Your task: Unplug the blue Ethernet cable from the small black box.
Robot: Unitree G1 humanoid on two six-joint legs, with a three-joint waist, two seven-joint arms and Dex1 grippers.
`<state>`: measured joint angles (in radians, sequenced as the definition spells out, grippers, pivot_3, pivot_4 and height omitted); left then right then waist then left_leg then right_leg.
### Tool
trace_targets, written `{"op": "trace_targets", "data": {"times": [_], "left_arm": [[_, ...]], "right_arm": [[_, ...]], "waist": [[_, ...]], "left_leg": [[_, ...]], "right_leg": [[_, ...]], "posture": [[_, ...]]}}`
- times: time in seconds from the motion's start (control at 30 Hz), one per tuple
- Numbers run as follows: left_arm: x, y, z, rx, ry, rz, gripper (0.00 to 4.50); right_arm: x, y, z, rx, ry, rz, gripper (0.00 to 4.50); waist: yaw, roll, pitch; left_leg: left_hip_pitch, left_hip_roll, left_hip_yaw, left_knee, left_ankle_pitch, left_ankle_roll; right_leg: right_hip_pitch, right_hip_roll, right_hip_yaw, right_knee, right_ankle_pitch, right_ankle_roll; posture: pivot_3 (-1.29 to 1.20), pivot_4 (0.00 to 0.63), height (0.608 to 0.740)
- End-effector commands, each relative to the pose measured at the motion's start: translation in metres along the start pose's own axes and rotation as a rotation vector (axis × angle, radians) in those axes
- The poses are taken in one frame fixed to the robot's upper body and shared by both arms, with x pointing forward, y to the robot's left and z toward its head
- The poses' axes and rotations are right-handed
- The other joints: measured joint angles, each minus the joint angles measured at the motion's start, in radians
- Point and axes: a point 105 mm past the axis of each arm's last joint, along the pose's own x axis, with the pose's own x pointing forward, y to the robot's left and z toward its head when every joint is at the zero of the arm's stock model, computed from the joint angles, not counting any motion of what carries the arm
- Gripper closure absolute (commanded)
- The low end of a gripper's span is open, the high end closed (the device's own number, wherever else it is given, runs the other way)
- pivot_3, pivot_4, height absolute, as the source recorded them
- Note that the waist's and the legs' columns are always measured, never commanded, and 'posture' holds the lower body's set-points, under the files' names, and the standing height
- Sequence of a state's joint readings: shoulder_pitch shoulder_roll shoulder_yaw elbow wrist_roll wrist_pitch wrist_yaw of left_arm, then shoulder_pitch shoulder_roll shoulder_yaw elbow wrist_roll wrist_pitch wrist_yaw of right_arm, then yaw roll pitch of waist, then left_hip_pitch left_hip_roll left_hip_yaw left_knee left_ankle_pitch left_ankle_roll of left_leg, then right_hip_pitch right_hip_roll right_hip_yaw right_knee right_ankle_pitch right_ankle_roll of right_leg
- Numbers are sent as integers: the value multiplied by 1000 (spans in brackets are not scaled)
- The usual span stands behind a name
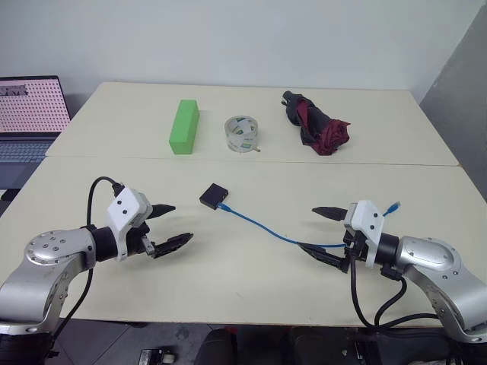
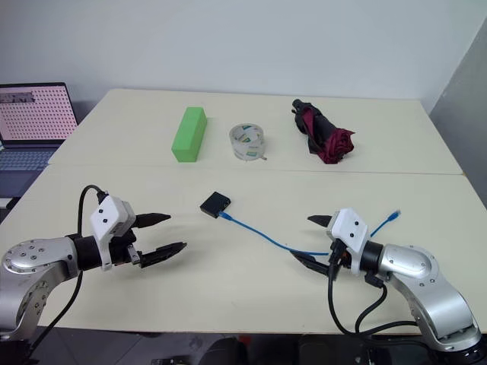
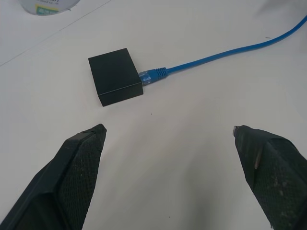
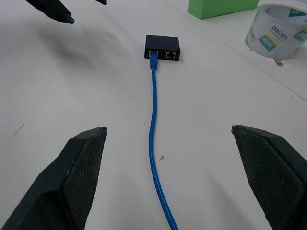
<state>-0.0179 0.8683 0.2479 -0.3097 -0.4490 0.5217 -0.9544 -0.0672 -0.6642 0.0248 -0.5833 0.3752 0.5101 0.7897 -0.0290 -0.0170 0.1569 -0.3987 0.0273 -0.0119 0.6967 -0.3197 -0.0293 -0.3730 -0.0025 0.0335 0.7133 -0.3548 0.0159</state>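
The small black box [image 1: 214, 195] lies flat near the middle of the cream table [image 1: 228, 281]. The blue Ethernet cable [image 1: 266, 226] is plugged into its side [image 3: 152, 75] and runs right toward my right gripper [image 1: 323, 234], its free plug [image 1: 393, 206] lying beyond that wrist. My right gripper is open and straddles the cable [image 4: 154, 143] well short of the box [image 4: 162, 47]. My left gripper [image 1: 169, 225] is open too, a short way left of the box [image 3: 115, 76], holding nothing.
A green block [image 1: 184, 126], a roll of clear tape [image 1: 242, 134] and a folded dark red umbrella [image 1: 317, 123] lie along the far half of the table. A laptop [image 1: 29, 114] stands off the table's left edge.
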Motion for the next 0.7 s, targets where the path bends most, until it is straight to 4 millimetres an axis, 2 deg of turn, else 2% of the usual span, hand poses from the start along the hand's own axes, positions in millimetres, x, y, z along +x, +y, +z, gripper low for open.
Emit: {"op": "trace_targets", "data": {"times": [0.03, 0.5, 0.7], "left_arm": [[0, -5, 15, 43, -46, -30, 0], [-1, -4, 4, 44, -9, -29, 0], [-3, -4, -1, 47, 10, -34, 0]], "right_arm": [[0, 1, 9, -42, -29, 14, 78], [6, 1, 8, -47, -22, 25, 78], [20, 4, 6, -51, -28, 44, 78]], "waist": [[0, 0, 0], [0, 0, 0], [0, 0, 0]], "left_leg": [[0, 0, 0, 0, 0, 0], [0, 0, 0, 0, 0, 0], [0, 0, 0, 0, 0, 0]], "right_leg": [[0, 0, 0, 0, 0, 0], [0, 0, 0, 0, 0, 0], [0, 0, 0, 0, 0, 0]], "posture": [[0, 150, 740], [0, 150, 740], [0, 150, 740]]}}
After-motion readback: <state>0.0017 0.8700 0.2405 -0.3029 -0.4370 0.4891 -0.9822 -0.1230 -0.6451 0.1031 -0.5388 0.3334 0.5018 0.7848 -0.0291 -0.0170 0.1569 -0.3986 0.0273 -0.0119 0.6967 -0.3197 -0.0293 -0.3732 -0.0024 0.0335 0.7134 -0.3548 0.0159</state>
